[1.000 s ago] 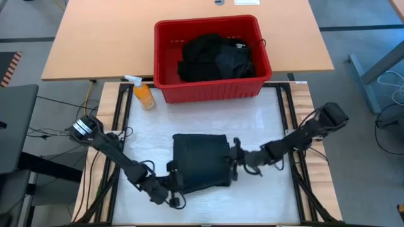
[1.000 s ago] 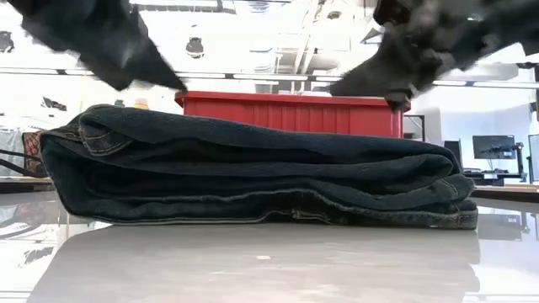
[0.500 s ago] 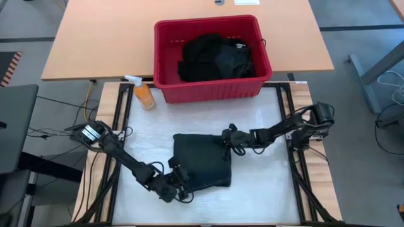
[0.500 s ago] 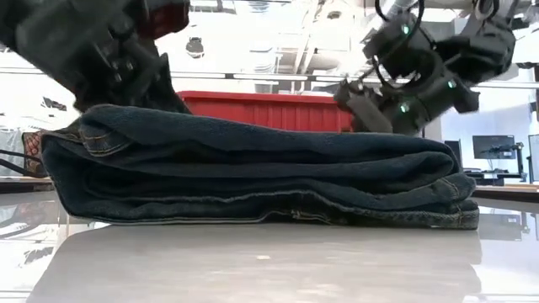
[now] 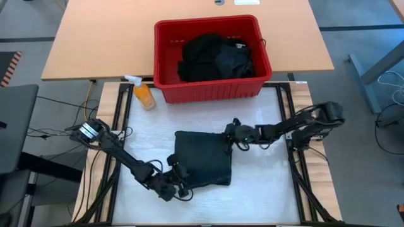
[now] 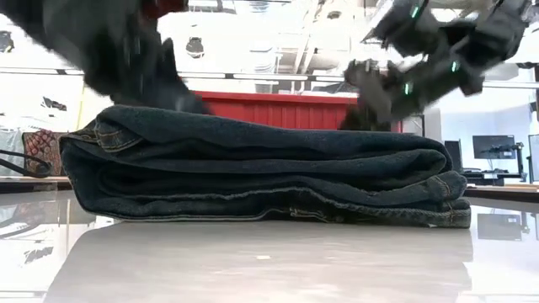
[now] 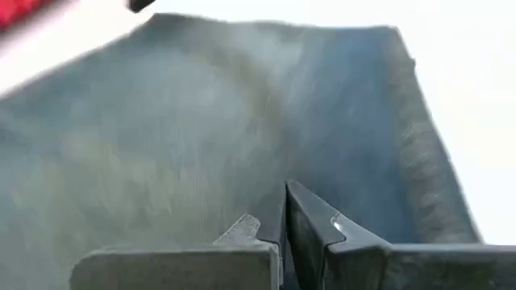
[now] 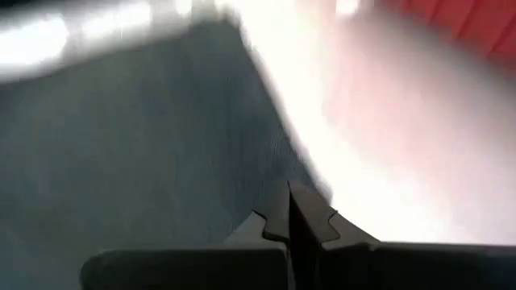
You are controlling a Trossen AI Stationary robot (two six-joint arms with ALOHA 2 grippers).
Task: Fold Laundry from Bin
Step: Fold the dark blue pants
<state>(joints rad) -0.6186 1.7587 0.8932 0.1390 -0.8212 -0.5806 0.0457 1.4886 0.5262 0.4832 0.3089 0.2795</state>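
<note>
White sheeting covers the near table (image 5: 265, 189), and it lies bare on all sides of the folded garment (image 5: 202, 159), most of all toward the front edge and toward the right rail. Behind the garment stands the bin (image 5: 165, 60), red and ribbed, on the edge of the wooden table (image 5: 95, 38); black and dark cloth, the laundry (image 5: 214, 58), is heaped inside it. An orange spray bottle (image 5: 143, 94) stands just beside the bin's front left corner.

The folded garment is dark denim with visible seams, a thick flat pile of several layers in the low view (image 6: 269, 172). Its outline is nearly square, slightly longer from the bin side to the front side, and it sits a little turned, with its front edge slanting.

The left pincer (image 5: 169, 189) is at the garment's front left corner, fingers together, resting at the cloth without gripping it as far as I can see. The right pincer (image 5: 235, 133) is at the corner of the garment nearest the bin on the right, also closed, and I cannot tell if it pinches any fabric.

Compared with half a second ago, the garment's left end is pushed inward in the low view, and the right arm's elbow has swung outward, while the left pincer has hardly moved.
</note>
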